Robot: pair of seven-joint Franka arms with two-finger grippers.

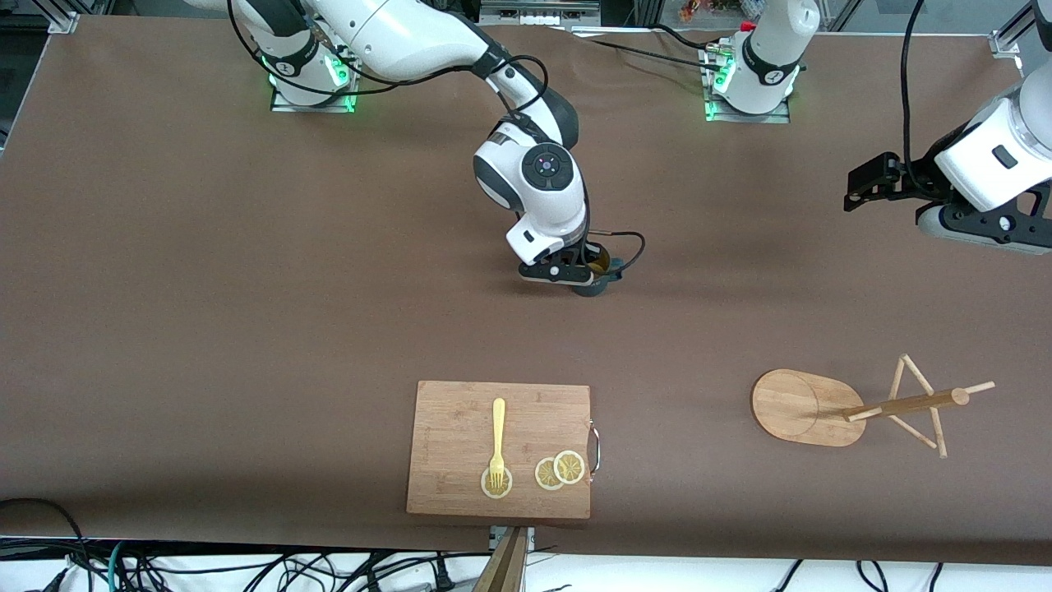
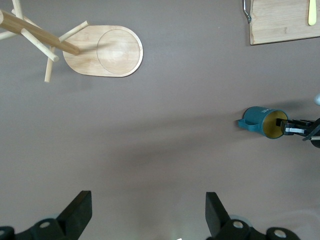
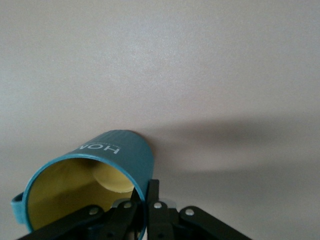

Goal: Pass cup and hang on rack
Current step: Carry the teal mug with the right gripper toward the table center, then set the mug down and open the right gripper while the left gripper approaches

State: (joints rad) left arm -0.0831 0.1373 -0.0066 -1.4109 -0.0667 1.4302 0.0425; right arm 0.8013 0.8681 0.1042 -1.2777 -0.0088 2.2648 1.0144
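nearest, rack (image 1: 809, 407) stands upright by the front edge; mid-table, right gripper (image 1: 593, 275) pinches cup (image 1: 597, 271) wall; left gripper (image 2: 145, 212), spread, waits for handover.

Cup (image 3: 120, 155) wall — white letters "HON", rest hidden.

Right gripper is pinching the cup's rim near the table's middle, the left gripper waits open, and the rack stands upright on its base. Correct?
Yes, correct. The front view shows the rack upright, pole rising above the table. The rest holds: right gripper shut on the cup, left gripper waiting open.
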